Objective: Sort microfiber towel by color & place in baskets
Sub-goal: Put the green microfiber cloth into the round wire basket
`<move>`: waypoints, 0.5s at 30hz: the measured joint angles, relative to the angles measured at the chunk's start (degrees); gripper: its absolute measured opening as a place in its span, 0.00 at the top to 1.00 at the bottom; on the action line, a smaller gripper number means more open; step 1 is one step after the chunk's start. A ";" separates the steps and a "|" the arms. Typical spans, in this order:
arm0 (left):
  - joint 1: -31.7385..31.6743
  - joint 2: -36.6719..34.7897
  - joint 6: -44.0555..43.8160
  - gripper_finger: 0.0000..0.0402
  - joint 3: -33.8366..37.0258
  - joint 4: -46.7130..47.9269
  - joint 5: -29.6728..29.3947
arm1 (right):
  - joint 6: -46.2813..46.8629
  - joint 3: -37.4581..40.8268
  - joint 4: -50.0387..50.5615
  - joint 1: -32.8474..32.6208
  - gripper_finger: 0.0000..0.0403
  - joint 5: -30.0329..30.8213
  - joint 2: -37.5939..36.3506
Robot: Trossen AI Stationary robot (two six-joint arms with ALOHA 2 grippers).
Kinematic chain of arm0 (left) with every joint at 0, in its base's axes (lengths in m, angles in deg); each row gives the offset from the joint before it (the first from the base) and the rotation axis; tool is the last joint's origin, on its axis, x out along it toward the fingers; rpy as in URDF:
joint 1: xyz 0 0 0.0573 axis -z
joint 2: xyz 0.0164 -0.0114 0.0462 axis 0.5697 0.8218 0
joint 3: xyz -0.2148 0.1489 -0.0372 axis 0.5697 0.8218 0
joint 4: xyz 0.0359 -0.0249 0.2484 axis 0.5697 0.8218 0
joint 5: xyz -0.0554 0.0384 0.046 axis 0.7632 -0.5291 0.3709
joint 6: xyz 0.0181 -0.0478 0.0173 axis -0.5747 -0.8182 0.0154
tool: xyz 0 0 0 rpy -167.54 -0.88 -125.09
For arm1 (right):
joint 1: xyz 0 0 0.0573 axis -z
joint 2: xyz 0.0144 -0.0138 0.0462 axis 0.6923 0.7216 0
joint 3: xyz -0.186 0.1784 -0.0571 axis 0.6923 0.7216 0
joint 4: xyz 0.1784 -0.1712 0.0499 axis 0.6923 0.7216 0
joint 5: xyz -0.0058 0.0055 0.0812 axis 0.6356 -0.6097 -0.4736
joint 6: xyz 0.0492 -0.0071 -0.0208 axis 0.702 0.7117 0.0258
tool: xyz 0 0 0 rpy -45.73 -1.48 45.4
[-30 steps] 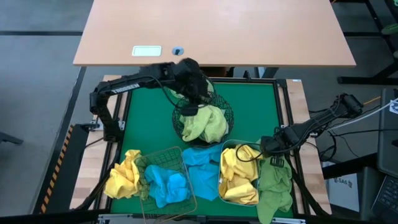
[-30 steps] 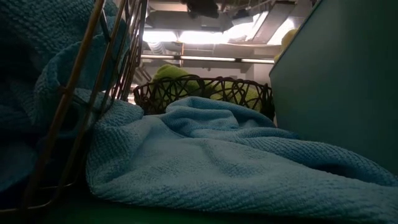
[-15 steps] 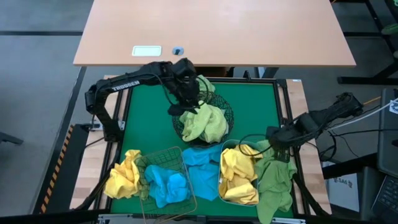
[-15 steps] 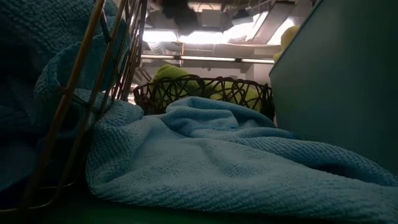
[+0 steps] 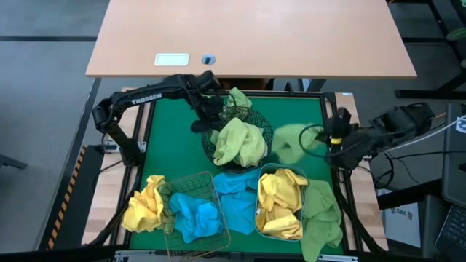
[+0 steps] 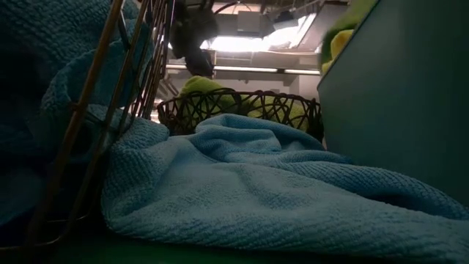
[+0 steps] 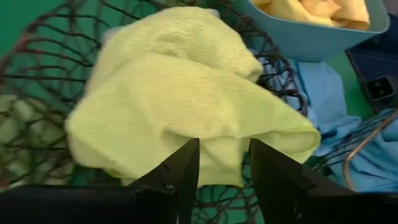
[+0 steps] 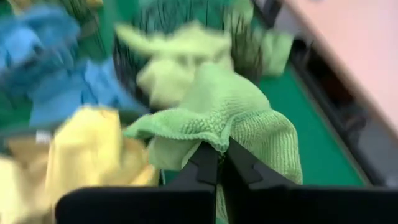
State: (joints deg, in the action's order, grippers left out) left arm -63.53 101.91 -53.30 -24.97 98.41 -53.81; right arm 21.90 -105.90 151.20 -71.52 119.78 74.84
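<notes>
My right gripper (image 5: 325, 138) is shut on a light green towel (image 5: 291, 143) and holds it in the air between the black mesh bowl (image 5: 266, 131) and the table's right edge. My left gripper (image 5: 205, 118) is open at the bowl's left rim, over the green towels (image 7: 186, 99) that fill the bowl. The bluish tub (image 5: 260, 191) holds yellow towels (image 5: 280, 204). The copper basket (image 5: 175, 185) holds a blue towel (image 5: 195, 217). Another green towel (image 5: 322, 218) drapes over the table's right near edge. My right gripper pinches a bunched fold of the light green towel (image 8: 217, 138) between its two shut fingers. The towel is lifted clear of the table and spreads out slack in front of the fingers, toward the bowl.
A blue towel (image 5: 237, 191) lies on the green mat between basket and tub, and fills the low view (image 6: 278, 191). A yellow towel (image 5: 144, 205) lies left of the basket. A wooden table (image 5: 247, 36) stands beyond the far edge.
My right gripper has risen from beside the tub and moved toward the far edge, pulling one green towel off the pile at the right near edge and lifting it clear. My left gripper has drawn from over the bowl toward its left rim.
</notes>
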 joint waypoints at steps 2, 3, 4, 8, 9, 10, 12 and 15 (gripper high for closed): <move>-1.17 -0.63 0.26 0.67 0.20 -0.10 -0.21 | -3.11 -0.90 -3.83 0.00 0.99 2.97 0.00; -1.75 -0.91 0.28 0.67 0.20 -0.58 -0.26 | -5.01 -1.16 -6.12 0.03 0.99 4.07 0.02; -2.33 -1.17 0.28 0.67 0.20 -1.11 -0.53 | -7.18 -1.21 -8.81 0.03 0.99 5.14 0.02; -4.53 -2.01 0.27 0.67 0.20 -4.09 -2.82 | -16.34 -1.23 -20.88 0.03 0.99 8.16 0.42; -5.06 -2.04 0.24 0.67 0.20 -4.88 -3.49 | -18.96 -1.23 -24.16 0.07 0.99 9.13 0.52; -5.60 -2.04 0.21 0.67 0.20 -5.48 -4.02 | -21.53 -1.23 -27.07 0.15 0.99 9.85 0.69; -6.61 -2.01 0.17 0.67 0.20 -6.37 -5.07 | -26.77 -1.23 -33.44 1.23 0.99 10.05 1.25; -7.49 -2.01 0.13 0.67 0.20 -7.28 -7.94 | -33.26 -1.23 -41.38 3.69 0.99 8.78 1.98</move>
State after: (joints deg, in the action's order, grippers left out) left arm -71.02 99.90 -53.17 -24.77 91.13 -61.76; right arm -11.36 -107.13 109.82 -67.83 128.56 76.82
